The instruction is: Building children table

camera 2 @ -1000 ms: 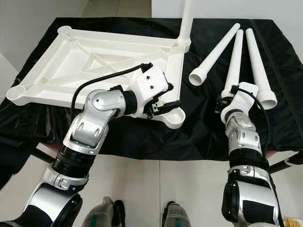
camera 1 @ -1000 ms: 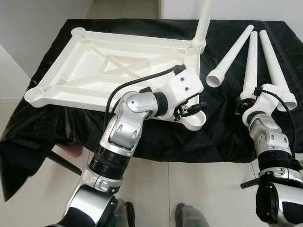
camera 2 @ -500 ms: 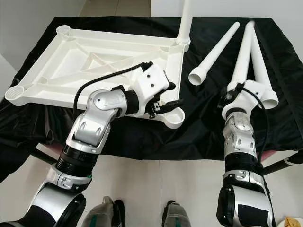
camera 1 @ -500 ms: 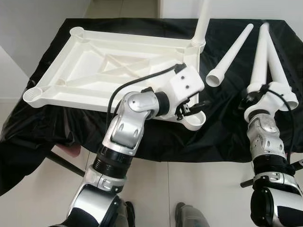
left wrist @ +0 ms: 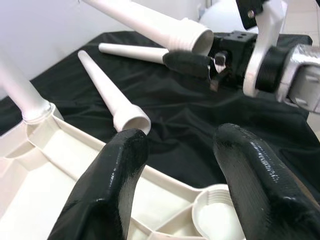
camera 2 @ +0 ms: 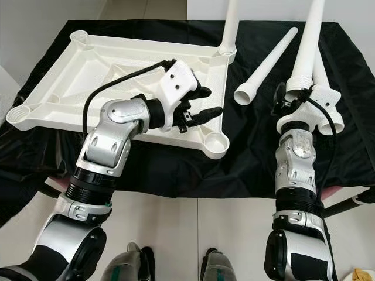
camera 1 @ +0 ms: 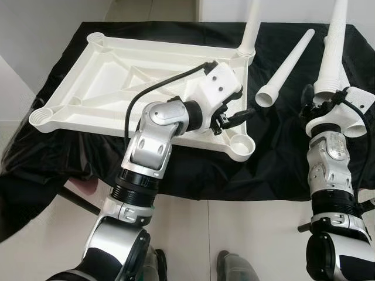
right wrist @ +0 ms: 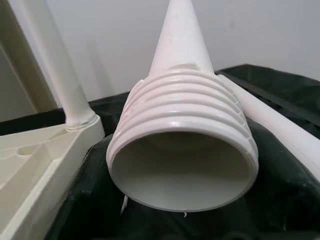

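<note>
The white table top (camera 1: 117, 88) lies upside down on a black cloth. One white leg (camera 1: 251, 26) stands screwed into its far right corner. The near right corner socket (camera 1: 242, 143) is empty. My left gripper (camera 1: 235, 113) hovers open just above the table top's right edge, a little beyond that socket; its fingers (left wrist: 110, 190) hold nothing. My right gripper (camera 1: 316, 104) is shut on the threaded end of a second leg (camera 1: 335, 41), held up off the cloth at a slant, far end raised. Its hollow threaded end (right wrist: 182, 145) faces the right wrist camera.
Two more legs lie on the cloth at the right: one (camera 2: 266, 61) between the table top and my right arm, the other (camera 2: 323, 88) behind the right wrist. The black cloth (camera 1: 193, 170) hangs over the near edge, with tiled floor (camera 1: 234, 234) below.
My right gripper has lifted its leg off the cloth and tipped it from lying to an upward slant. My left gripper has drawn back from the near right corner socket, which now shows.
</note>
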### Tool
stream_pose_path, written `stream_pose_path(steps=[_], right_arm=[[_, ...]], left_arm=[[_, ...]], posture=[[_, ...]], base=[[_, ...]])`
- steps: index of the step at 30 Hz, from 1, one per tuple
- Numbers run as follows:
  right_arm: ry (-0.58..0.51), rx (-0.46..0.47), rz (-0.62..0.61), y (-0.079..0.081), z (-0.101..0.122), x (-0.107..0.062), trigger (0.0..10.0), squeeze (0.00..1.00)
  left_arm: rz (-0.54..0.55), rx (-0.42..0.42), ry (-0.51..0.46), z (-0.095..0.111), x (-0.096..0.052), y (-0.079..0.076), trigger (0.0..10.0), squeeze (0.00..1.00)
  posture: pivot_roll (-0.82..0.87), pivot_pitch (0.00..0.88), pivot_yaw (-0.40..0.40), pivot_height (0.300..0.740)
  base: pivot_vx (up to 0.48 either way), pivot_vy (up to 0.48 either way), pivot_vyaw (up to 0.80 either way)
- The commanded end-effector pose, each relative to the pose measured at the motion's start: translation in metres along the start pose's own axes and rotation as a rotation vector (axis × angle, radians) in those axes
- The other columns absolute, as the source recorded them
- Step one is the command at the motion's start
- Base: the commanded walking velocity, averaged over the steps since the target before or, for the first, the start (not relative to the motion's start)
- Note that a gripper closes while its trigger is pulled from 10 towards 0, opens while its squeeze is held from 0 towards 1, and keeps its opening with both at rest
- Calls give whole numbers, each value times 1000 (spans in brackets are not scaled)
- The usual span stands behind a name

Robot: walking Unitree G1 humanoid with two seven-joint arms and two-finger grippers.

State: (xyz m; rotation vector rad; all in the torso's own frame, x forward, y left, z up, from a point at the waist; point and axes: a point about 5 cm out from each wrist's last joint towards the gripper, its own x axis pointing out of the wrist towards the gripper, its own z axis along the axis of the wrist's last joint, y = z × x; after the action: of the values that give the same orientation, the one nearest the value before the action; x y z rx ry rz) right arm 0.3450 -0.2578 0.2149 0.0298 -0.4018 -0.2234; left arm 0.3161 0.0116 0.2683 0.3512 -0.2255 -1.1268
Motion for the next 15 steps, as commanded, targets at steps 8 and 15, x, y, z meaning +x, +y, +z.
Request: stream_pose_path(steps=[8, 15], right_arm=[[-191, -129, 26, 6, 20, -10, 10000, 0], [-317, -221, 45, 20, 33, -22, 10000, 0]], left_arm=[[161, -95, -80, 6, 1, 14, 10000, 0], [26, -223, -158, 14, 3, 7, 10000, 0]], posture=[[-56, 104, 78, 740], [-61, 98, 83, 740]], base=[[0, 0, 0], [0, 0, 0]])
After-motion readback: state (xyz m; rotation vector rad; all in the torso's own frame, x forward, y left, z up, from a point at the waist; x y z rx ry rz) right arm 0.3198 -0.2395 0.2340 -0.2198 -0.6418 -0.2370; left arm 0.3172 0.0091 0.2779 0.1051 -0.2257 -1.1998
